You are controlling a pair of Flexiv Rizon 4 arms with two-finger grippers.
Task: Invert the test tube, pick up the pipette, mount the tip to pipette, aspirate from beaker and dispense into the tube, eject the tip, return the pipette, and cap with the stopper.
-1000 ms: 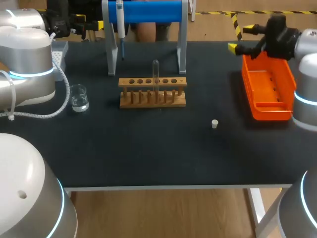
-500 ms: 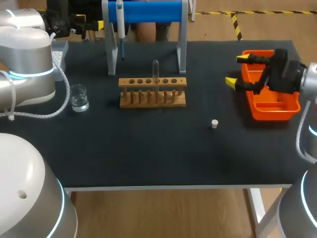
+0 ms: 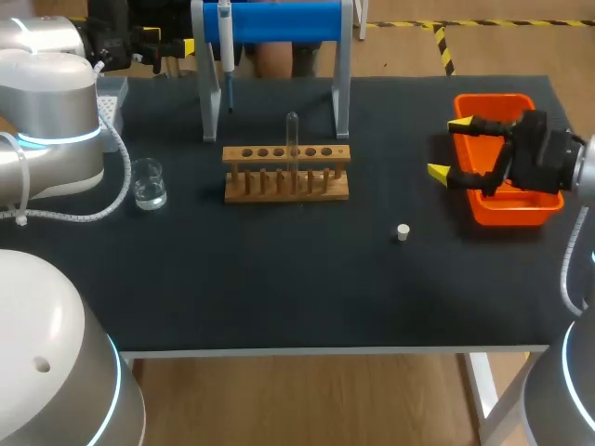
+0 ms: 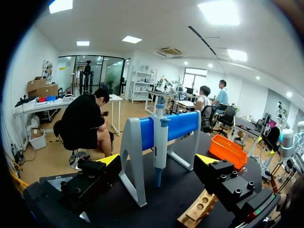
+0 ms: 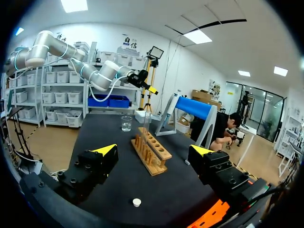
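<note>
A clear test tube (image 3: 292, 139) stands in the wooden rack (image 3: 286, 173), its rounded end up. The blue pipette (image 3: 226, 48) hangs on the blue-barred stand (image 3: 279, 20). A glass beaker (image 3: 148, 183) sits left of the rack. The small white stopper (image 3: 403, 232) lies on the mat to the rack's right. My right gripper (image 3: 449, 149) is open at the orange tray's left edge and points toward the rack (image 5: 152, 153); the stopper (image 5: 137, 202) lies below and ahead of it. My left gripper (image 4: 157, 160) is open, with the pipette (image 4: 159, 137) just ahead between its fingers.
The orange tray (image 3: 521, 210) stands at the right edge. A tip box (image 3: 112, 97) is at the far left under my left arm. The stand's legs (image 3: 341, 93) rise behind the rack. The black mat in front of the rack is bare.
My right arm has swung down from the tray's far end toward the front and turned left, gripper still open. The left arm and all objects have stayed put.
</note>
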